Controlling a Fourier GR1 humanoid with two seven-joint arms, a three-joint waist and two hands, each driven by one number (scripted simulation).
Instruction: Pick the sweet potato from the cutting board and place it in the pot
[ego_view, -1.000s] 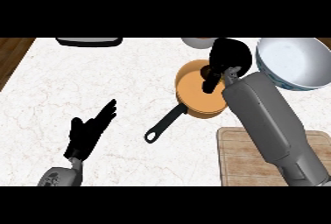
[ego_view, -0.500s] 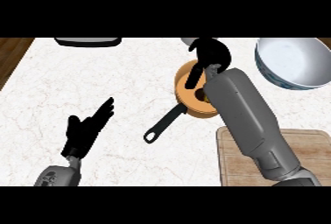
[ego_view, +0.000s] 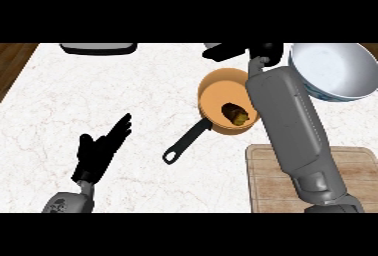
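The right hand (ego_view: 247, 50) hangs beyond the far rim of the pot (ego_view: 221, 90), near the counter's back edge, its fingers spread apart and holding nothing. Its grey forearm (ego_view: 291, 125) runs up from the lower right, crossing the pot's right side and the board (ego_view: 354, 180). The sweet potato (ego_view: 236, 113) lies inside the orange pot, in its near right part, just beside the forearm. The pot's black handle (ego_view: 184, 145) points toward the lower left over the white counter (ego_view: 111, 85). The left hand (ego_view: 100, 150) rests open at the lower left, fingers up. A white bowl (ego_view: 336, 70) stands at the far right, and a dark tray (ego_view: 98, 48) shows at the far edge.
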